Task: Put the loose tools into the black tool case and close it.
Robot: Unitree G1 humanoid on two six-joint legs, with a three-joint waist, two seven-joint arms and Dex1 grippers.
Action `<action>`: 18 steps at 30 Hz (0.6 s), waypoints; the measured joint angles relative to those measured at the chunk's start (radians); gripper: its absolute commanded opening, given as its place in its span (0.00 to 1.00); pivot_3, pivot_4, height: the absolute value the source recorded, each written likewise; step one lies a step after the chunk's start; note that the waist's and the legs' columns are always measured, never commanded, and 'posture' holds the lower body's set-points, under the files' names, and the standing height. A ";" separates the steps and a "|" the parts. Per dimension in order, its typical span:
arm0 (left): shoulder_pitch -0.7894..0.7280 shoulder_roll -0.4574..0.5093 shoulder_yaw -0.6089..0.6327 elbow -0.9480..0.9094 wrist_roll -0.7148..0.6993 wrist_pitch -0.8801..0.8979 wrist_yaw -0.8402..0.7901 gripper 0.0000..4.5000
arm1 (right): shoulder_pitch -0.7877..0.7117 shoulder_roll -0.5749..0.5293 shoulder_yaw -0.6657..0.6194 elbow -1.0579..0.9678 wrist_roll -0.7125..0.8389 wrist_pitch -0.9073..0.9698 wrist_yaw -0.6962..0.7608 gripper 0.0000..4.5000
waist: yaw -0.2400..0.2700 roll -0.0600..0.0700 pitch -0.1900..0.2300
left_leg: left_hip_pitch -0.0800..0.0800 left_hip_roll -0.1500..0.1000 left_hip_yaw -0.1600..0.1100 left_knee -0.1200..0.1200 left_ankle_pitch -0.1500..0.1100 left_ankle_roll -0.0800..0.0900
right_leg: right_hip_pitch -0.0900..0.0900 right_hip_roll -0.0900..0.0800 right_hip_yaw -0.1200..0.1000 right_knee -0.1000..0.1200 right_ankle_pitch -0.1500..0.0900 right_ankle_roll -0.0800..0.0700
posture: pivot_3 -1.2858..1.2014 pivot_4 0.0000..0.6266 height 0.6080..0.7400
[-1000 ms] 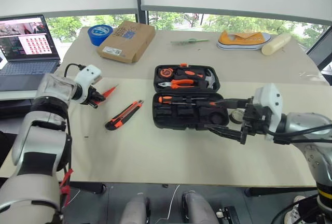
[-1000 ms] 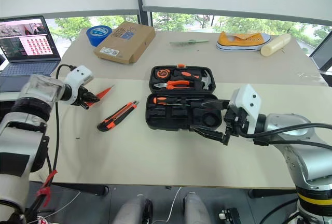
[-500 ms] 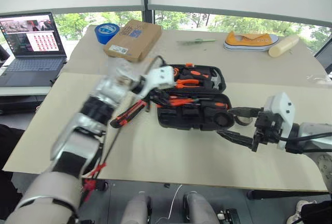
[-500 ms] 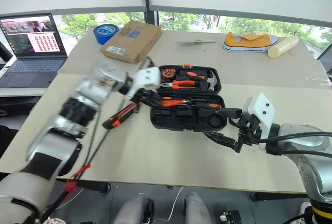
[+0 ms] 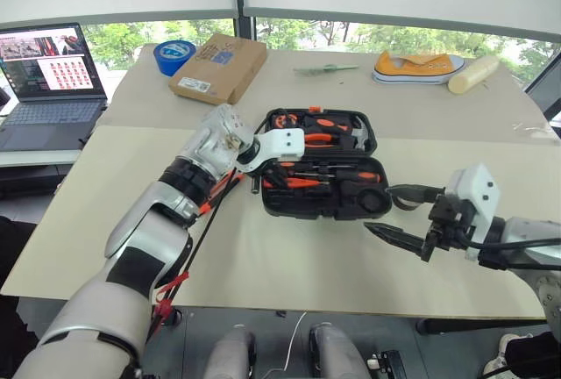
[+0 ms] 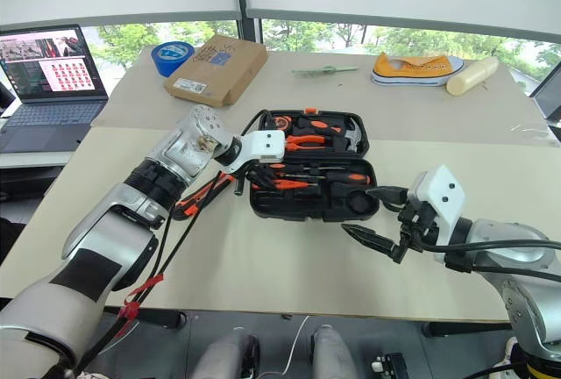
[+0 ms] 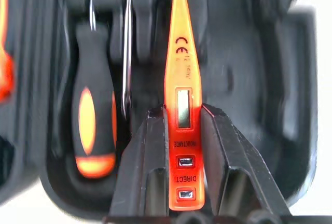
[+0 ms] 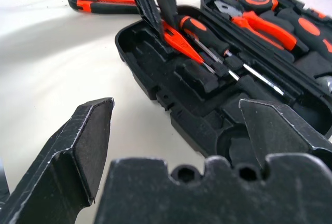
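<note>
The black plastic clamshell tool case lies open in the middle of the pale table, lid half away from me with pliers and a hammer bedded in it. My left gripper is pinching a slim orange tester screwdriver by its rear end, held over the near half of the case with its tip pointing along the moulded slots. An orange-and-black screwdriver already lies in the slot just beside it. The orange-and-black utility knife lies on the table just left of the case. My right gripper hangs off the case's right end with its jaws spread wide and nothing in them.

My worry: if I let go with the tester skewed over the ridge between slots, it will sit proud and the lid will not shut; the fingers could also nudge the seated screwdriver.

The left wrist view gives me the tester's line against the slots, which the head views do not. The right wrist view shows the tester's height over the case floor
</note>
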 measured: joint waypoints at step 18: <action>-0.085 -0.087 0.019 0.239 0.054 -0.117 0.053 0.09 | 0.035 0.018 0.000 -0.022 0.000 -0.005 -0.037 1.00 | 0.009 0.000 0.000 | 0.001 0.000 0.000 0.001 0.000 0.000 | 0.001 0.000 0.000 0.000 0.000 0.000 | 0.52 0.24 0.96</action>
